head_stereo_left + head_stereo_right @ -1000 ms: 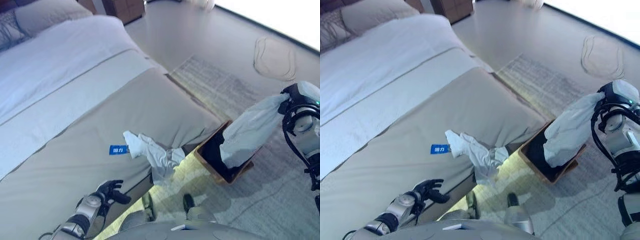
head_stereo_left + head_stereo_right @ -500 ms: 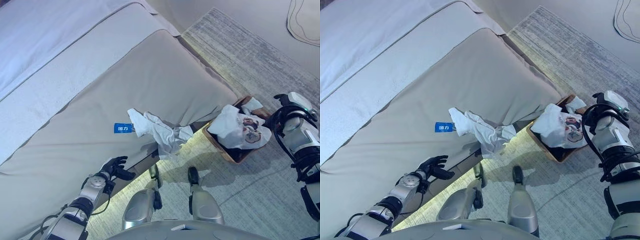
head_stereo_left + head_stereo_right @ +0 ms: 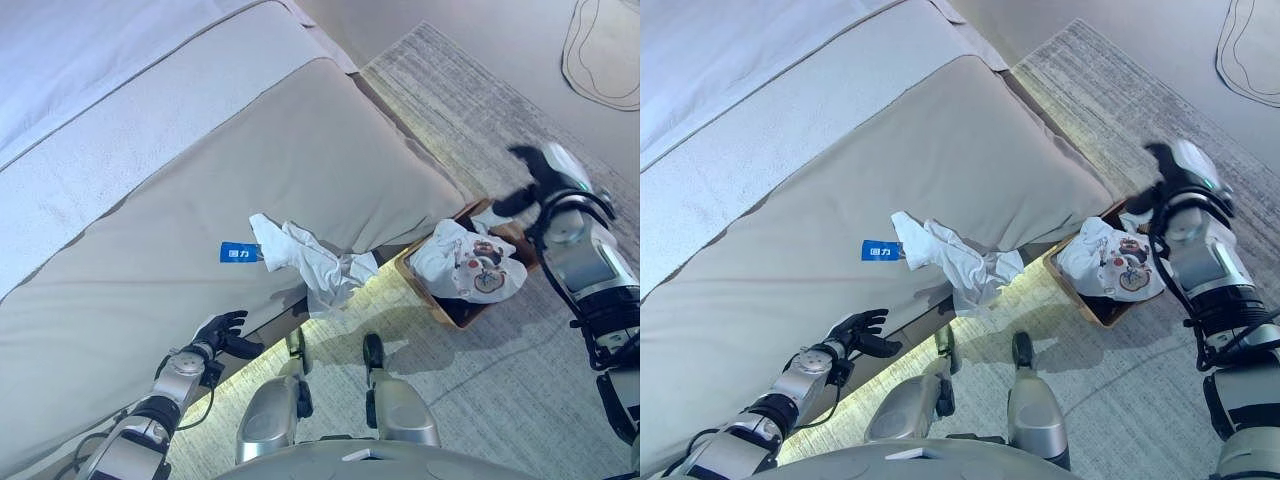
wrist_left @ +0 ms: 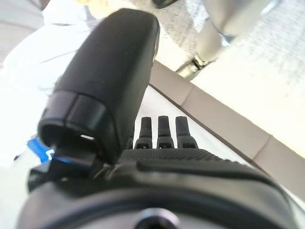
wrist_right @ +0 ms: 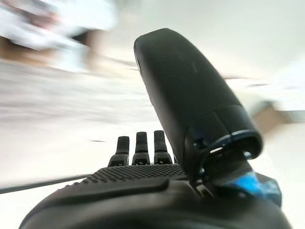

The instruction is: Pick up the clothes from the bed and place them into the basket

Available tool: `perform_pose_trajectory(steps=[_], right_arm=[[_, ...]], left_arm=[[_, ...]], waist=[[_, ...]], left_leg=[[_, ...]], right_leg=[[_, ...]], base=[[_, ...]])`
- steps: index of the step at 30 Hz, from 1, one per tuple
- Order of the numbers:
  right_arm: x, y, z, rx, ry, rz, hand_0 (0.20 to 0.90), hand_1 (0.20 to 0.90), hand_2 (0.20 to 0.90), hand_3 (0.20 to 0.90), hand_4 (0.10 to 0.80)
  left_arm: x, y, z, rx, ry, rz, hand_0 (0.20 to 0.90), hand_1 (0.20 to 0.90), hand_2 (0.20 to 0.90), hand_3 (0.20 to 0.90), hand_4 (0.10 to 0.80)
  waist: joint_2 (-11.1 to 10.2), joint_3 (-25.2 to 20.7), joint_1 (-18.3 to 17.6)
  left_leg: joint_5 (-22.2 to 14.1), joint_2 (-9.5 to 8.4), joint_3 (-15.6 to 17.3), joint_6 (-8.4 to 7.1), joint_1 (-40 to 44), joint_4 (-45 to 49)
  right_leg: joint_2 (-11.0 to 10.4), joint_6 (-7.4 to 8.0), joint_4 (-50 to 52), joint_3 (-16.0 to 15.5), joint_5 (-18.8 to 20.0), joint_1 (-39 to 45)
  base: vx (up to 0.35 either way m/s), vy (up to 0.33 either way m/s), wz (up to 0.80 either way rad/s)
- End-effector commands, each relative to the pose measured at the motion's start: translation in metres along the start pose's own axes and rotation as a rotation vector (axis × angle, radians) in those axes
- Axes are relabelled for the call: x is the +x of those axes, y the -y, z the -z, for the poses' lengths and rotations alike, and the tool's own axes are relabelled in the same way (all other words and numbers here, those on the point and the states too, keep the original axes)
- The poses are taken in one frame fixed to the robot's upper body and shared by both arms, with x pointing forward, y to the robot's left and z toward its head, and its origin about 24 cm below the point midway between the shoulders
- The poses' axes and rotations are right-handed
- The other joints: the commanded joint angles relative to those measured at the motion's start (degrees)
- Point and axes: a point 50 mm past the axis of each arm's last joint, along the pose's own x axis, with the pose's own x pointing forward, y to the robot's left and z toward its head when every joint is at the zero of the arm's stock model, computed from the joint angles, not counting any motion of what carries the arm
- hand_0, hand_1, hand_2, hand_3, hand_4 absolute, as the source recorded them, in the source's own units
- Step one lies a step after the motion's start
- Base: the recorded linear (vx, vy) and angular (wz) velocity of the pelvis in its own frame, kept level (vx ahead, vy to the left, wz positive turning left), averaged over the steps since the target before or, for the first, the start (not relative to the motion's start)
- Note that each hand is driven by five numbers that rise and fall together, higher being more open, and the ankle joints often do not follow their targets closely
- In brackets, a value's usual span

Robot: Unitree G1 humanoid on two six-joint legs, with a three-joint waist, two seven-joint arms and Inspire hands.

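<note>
A crumpled white garment (image 3: 312,262) with a blue tag (image 3: 238,252) lies at the edge of the beige bed cover (image 3: 300,160), partly hanging over the side. A second white garment with a printed picture (image 3: 470,266) lies in the brown basket (image 3: 428,300) on the floor beside the bed. My right hand (image 3: 1162,185) hovers open just beyond the basket and holds nothing; its straight fingers (image 5: 138,145) show in the right wrist view. My left hand (image 3: 222,335) is open and empty, low by the bed's side edge, short of the tagged garment.
The basket stands on a grey rug (image 3: 500,110) that runs along the bed. A white sheet band (image 3: 120,130) crosses the bed higher up. A pale rounded mat (image 3: 603,50) lies on the floor at the far right.
A second ago my right hand held the printed garment above the basket. The garment now lies in the basket, and the hand has let go and moved away. The camera has tilted down.
</note>
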Motion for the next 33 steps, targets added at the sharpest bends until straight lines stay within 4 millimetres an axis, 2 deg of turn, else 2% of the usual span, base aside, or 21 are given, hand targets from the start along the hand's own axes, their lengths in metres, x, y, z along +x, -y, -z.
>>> perform_pose_trajectory(steps=[1,4,6,10,13,14,18,21,23,27,29,30,32,33], right_arm=[[0.004,0.010,-0.032,-0.131,0.153,0.010,0.900,0.900,0.900,0.900,0.800],[0.008,-0.008,-0.045,-0.212,0.188,-0.028,0.900,0.900,0.900,0.900,0.800],[0.012,-0.023,-0.054,-0.234,0.180,-0.043,0.900,0.900,0.900,0.900,0.800],[0.016,-0.038,-0.057,-0.251,0.158,-0.079,0.900,0.900,0.900,0.900,0.800],[0.020,-0.049,-0.058,-0.282,0.131,-0.090,0.900,0.900,0.900,0.900,0.800],[0.020,-0.049,-0.058,-0.282,0.131,-0.090,0.900,0.900,0.900,0.900,0.800],[0.024,-0.055,-0.068,-0.324,0.132,-0.068,0.900,0.900,0.900,0.900,0.800],[0.025,-0.059,-0.075,-0.311,0.128,-0.069,0.900,0.900,0.900,0.900,0.800],[0.028,-0.063,-0.075,-0.304,0.095,-0.087,0.900,0.900,0.900,0.900,0.800],[0.033,-0.075,-0.059,-0.256,-0.065,-0.163,0.900,0.900,0.900,0.900,0.800],[0.033,-0.091,-0.030,-0.244,-0.247,-0.252,0.900,0.900,0.900,0.900,0.800],[0.033,-0.092,-0.027,-0.248,-0.269,-0.263,0.900,0.900,0.900,0.900,0.800],[0.028,-0.105,-0.003,-0.252,-0.400,-0.333,0.900,0.900,0.900,0.900,0.800],[0.026,-0.107,0.002,-0.260,-0.453,-0.367,0.900,0.900,0.900,0.900,0.800]], left_arm=[[-0.004,-0.004,0.019,-0.052,-0.051,-0.032,0.900,0.900,0.900,0.900,0.800],[-0.003,0.000,0.016,-0.051,-0.027,-0.024,0.900,0.900,0.900,0.900,0.800],[-0.001,-0.003,0.006,-0.046,0.009,-0.031,0.900,0.900,0.900,0.900,0.800],[0.000,-0.008,0.000,-0.087,0.024,-0.059,0.900,0.900,0.900,0.900,0.800],[-0.001,-0.015,0.004,-0.086,0.008,-0.080,0.900,0.900,0.900,0.900,0.800],[-0.001,-0.015,0.004,-0.090,0.008,-0.083,0.900,0.900,0.900,0.900,0.800],[-0.007,-0.028,0.021,-0.112,-0.041,-0.124,0.900,0.900,0.900,0.900,0.800],[-0.009,-0.032,0.024,-0.137,-0.047,-0.139,0.900,0.900,0.900,0.900,0.800],[-0.010,-0.033,0.027,-0.149,-0.048,-0.140,0.900,0.900,0.900,0.900,0.800],[-0.010,-0.034,0.024,-0.150,-0.028,-0.132,0.900,0.900,0.900,0.900,0.800],[-0.009,-0.035,0.020,-0.125,-0.009,-0.124,0.900,0.900,0.900,0.900,0.800],[-0.009,-0.036,0.019,-0.121,-0.007,-0.123,0.900,0.900,0.900,0.900,0.800],[-0.008,-0.037,0.011,-0.087,0.017,-0.114,0.900,0.900,0.900,0.900,0.800],[-0.007,-0.037,0.008,-0.073,0.028,-0.110,0.900,0.900,0.900,0.900,0.800]], waist=[[-3.5,-5.9,3.2],[-4.1,-4.4,6.4],[-4.2,-1.8,9.2],[-4.2,0.3,12.1],[-4.4,1.3,15.0],[-4.4,1.3,14.9],[-4.6,2.0,18.7],[-4.7,2.8,20.4],[-5.1,3.4,21.8],[-5.5,4.4,24.1],[-6.1,4.8,26.1],[-6.1,4.9,26.3],[-6.5,5.2,28.1],[-6.6,5.3,28.7]], left_leg=[[-7.8,-1.10,-3.3,-1.16,1.4,2.9],[-7.5,-1.33,-6.0,-0.85,-0.8,4.5],[-7.0,-1.82,-8.7,-0.50,-3.0,5.9],[-6.1,-2.65,-11.8,-0.24,-4.9,6.2],[-5.5,-3.41,-14.5,-0.16,-5.3,5.6],[-5.5,-3.43,-14.6,-0.16,-5.3,5.6],[-4.6,-4.36,-18.2,-0.35,-6.5,5.6],[-4.4,-4.69,-19.7,-0.44,-7.4,6.0],[-5.5,-4.66,-20.4,-0.89,-7.4,6.3],[-5.5,-4.79,-21.1,-0.97,-8.7,7.1],[-5.7,-4.98,-21.8,-0.84,-9.4,7.5],[-5.7,-5.00,-21.9,-0.84,-9.4,7.6],[-5.5,-5.31,-22.8,-0.64,-9.9,7.7],[-5.5,-5.47,-23.1,-0.59,-10.1,7.7]], right_leg=[[1.0,-2.89,6.1,-2.1,-1.2,-5.7],[0.6,-3.65,9.0,-5.2,-2.9,-6.3],[0.1,-4.19,12.0,-8.1,-4.4,-7.4],[-0.3,-4.49,13.0,-11.5,-5.0,-7.9],[-0.5,-4.66,13.6,-14.2,-5.9,-7.4],[-0.5,-4.66,13.6,-14.2,-6.0,-7.4],[-0.8,-4.98,14.5,-17.6,-7.2,-6.9],[-0.8,-5.21,15.5,-18.9,-8.0,-7.2],[-0.8,-5.20,16.5,-18.8,-9.8,-7.0],[-1.0,-5.10,16.3,-20.0,-9.6,-6.8],[-1.0,-4.96,15.9,-21.2,-9.3,-6.2],[-1.0,-4.94,15.8,-21.3,-9.2,-6.2],[-0.8,-4.71,15.2,-22.4,-8.7,-5.5],[-0.8,-4.60,15.0,-22.7,-8.5,-5.2]], base=[[0.062,0.092,0.29],[-0.010,0.060,0.36],[-0.072,0.032,0.60],[-0.021,0.021,0.69],[0.031,-0.018,0.53],[0.061,-0.013,0.64],[0.088,0.008,0.53],[0.081,0.003,0.36],[0.126,-0.045,0.22],[0.045,-0.027,0.18],[0.088,-0.097,0.16],[0.064,-0.091,0.22],[0.085,-0.100,0.27],[0.087,-0.087,0.23]])
